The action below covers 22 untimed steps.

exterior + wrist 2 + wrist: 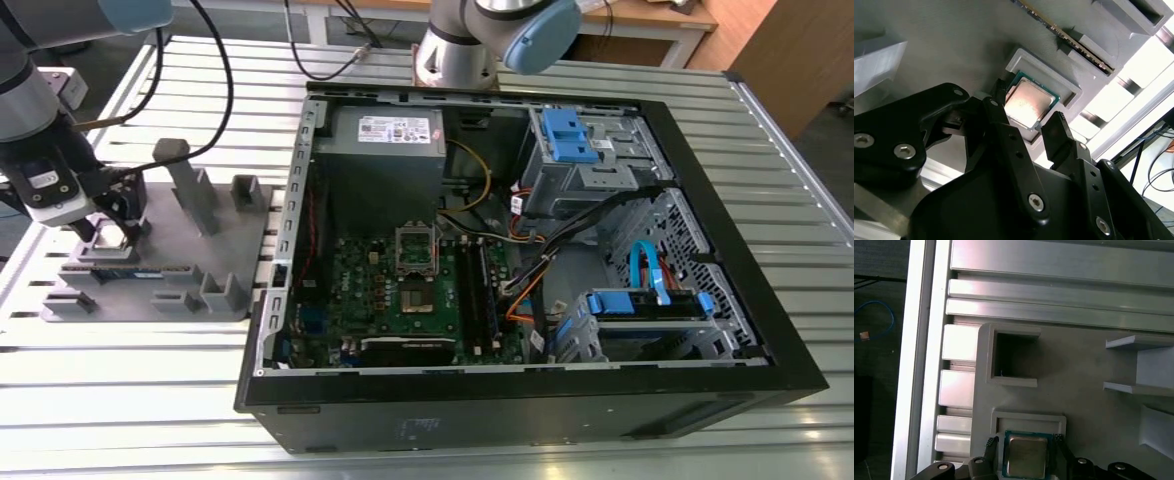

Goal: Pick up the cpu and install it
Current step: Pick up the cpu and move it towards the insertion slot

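The cpu (1030, 100) (1026, 458), a small square chip with a silvery top and a green rim, lies flat in a square recess of the grey holder tray (174, 235) at the exterior view's left. My gripper (114, 222) is lowered over that recess. In both wrist views its black fingers (999, 95) (990, 444) stand on either side of the chip, close to its edges, and the gripper (1027, 106) (1024, 441) is open around it. The bare cpu socket (415, 250) shows on the green motherboard inside the open computer case (747, 330).
A long thin memory stick (1069, 37) stands on edge in a tray slot beside the cpu recess. Upright grey blocks (187, 185) rise from the tray. The case holds a power-supply box (387, 140), blue drive brackets (567, 135) and loose cables (561, 240). A slatted metal table (134, 390) carries everything.
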{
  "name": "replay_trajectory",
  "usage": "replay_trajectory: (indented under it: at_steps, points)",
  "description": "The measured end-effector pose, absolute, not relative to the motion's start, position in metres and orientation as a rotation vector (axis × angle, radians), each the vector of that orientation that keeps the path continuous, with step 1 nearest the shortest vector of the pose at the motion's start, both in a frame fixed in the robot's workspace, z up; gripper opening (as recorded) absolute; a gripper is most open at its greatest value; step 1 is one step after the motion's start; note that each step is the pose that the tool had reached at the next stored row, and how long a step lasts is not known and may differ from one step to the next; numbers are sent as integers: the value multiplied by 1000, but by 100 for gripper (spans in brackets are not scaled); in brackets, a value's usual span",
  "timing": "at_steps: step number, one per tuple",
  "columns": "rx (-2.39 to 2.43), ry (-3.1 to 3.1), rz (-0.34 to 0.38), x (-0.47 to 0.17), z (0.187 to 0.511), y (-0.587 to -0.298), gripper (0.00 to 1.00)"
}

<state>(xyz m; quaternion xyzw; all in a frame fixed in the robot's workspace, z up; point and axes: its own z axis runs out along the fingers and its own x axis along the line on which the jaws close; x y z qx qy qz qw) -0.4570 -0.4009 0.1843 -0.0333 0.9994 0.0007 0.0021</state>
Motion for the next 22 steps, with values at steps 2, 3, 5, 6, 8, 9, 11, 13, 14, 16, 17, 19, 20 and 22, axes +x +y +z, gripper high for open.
replay_trajectory:
  at_steps: [2,3,5,6,8,9,11,13,14,16,17,19,20,22]
  points:
    - [-105,3136,1,-457,184,-401,56]
    - [-105,3136,0,-457,184,-401,56]
    - [-105,3136,-2,-457,184,-401,56]
    - [-105,3136,-2,-457,183,-401,56]
    - [-105,3136,-2,-457,183,-401,56]
    - [-105,3136,-3,-457,183,-401,56]
    - [-105,3136,-3,-457,182,-401,56]
    - [-105,3136,-3,-457,182,-401,56]
    - [-105,3136,-3,-457,182,-401,56]
    - [-105,3136,-3,-457,182,-401,56]
    - [-105,3136,-3,-457,182,-401,56]
    - [-105,3136,-3,-457,182,-401,56]
    - [-105,3136,-3,-457,182,-401,56]
    - [-105,3136,-3,-457,182,-401,56]
